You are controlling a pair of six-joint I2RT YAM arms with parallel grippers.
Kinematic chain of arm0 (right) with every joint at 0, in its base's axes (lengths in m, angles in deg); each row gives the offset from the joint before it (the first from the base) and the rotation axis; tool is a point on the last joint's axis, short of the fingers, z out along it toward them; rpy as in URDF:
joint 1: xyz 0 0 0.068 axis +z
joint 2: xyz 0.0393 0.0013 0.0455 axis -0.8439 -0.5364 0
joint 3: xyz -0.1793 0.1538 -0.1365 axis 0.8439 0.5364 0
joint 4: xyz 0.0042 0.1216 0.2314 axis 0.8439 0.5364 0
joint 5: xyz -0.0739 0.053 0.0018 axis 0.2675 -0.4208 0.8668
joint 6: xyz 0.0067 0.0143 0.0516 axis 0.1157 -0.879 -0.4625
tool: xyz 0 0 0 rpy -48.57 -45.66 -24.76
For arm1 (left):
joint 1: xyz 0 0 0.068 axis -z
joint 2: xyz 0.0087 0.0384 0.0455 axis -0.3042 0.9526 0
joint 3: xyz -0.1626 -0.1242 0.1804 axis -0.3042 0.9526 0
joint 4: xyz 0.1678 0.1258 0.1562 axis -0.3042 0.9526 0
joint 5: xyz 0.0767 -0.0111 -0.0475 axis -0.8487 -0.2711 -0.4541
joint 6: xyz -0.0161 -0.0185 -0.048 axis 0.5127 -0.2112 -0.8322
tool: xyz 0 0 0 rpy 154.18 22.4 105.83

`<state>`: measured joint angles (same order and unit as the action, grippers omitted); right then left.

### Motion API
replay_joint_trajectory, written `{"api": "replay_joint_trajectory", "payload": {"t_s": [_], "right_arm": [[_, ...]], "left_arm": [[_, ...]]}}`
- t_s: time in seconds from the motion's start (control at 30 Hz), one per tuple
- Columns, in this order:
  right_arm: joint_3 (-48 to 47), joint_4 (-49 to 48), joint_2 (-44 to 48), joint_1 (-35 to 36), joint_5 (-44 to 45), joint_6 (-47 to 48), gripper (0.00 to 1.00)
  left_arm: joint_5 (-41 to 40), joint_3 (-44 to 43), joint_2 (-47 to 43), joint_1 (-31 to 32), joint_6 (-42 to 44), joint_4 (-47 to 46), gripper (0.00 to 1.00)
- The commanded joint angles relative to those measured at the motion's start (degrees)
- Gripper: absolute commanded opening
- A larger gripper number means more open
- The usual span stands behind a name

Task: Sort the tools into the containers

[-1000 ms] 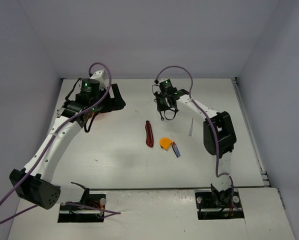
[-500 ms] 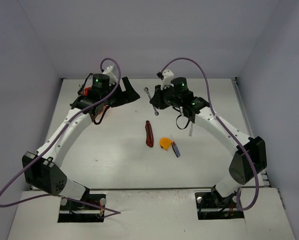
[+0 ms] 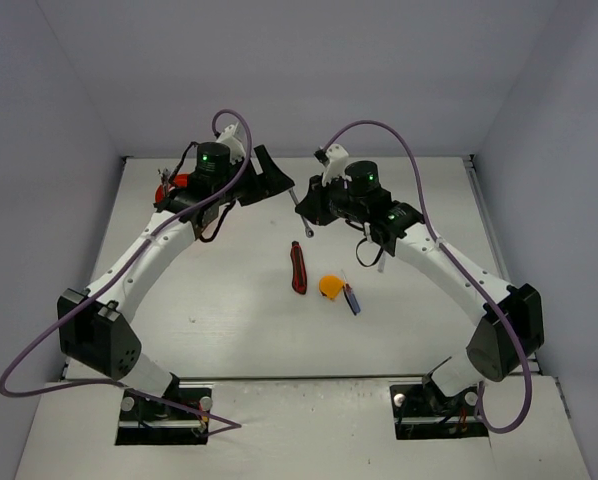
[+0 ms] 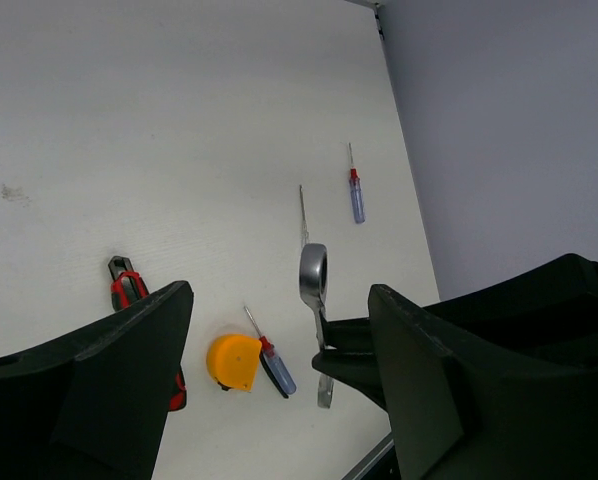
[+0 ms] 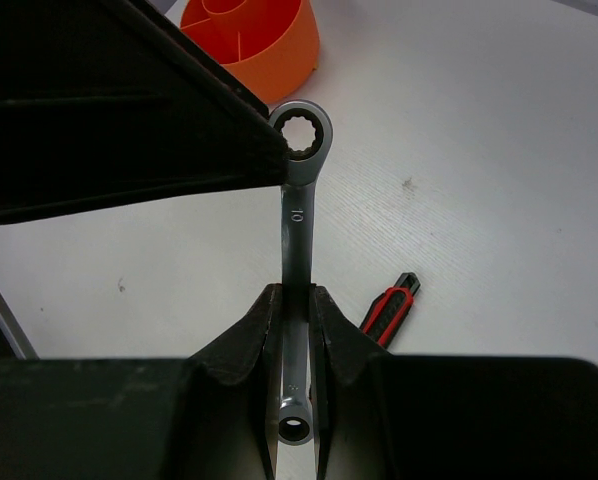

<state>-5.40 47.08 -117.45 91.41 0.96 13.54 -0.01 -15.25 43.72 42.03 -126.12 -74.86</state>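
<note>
Pinched low on its shank by the right gripper (image 5: 297, 300) and held aloft near the tub (image 5: 269, 60), the wrench (image 5: 296, 215) could twist loose and drop if the spread left gripper (image 4: 279, 295) closes off-centre on it.

A silver wrench (image 5: 297, 225) with a ring at both ends and the number 10 on its shaft is clamped at its lower part between the fingers of the right gripper (image 5: 297, 300), up above the table (image 3: 229, 310). The red-black handled tool (image 3: 298, 268) lies flat near the middle of the table. Just right of it lies the round orange tape measure (image 3: 330, 287), and the blue-red handled screwdriver (image 3: 351, 297) lies close against its right side. A second small blue-red screwdriver (image 4: 356, 195) and a thin silver tool (image 4: 303, 213) lie further off, a little apart from each other. The orange-red tub (image 5: 249, 45), with inner dividers, stands upright at the far left.
</note>
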Motion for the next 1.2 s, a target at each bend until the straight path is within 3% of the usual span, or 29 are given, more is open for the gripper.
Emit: {"api": "replay_joint_trajectory", "payload": {"t_s": [0.0, 0.5, 0.77, 0.93, 0.97, 1.03, 1.17], "right_arm": [[-0.57, -6.79, 3.35, 0.42, -1.88, -1.30, 0.00], [-0.98, -7.55, 2.27, 0.95, -2.91, -2.03, 0.00], [-1.45, -7.93, 1.42, 1.13, -3.18, -2.10, 0.00], [-1.54, -7.93, 1.15, 1.21, -2.47, -2.36, 0.00], [-1.53, -7.93, 1.16, 1.13, -2.29, -2.36, 0.04], [-1.32, -7.91, 1.35, 1.02, -1.97, -2.36, 0.32], [-0.38, -7.81, 2.30, 0.36, -1.01, -2.65, 0.67]], "left_arm": [[1.15, -3.63, -0.01, 0.55, -0.75, -4.71, 0.66], [3.56, -2.73, 0.87, 0.84, 0.65, -10.63, 0.34], [4.39, -2.49, 0.97, 0.99, 0.91, -10.36, 0.03], [3.84, -2.32, 0.60, 0.73, 2.16, -9.54, 0.00], [3.25, -2.32, 0.34, 0.70, 2.42, -9.45, 0.00], [2.71, -2.32, 0.15, -0.16, 2.78, -9.28, 0.00], [3.11, -2.86, 0.08, -3.71, 2.77, -9.07, 0.00]]}}
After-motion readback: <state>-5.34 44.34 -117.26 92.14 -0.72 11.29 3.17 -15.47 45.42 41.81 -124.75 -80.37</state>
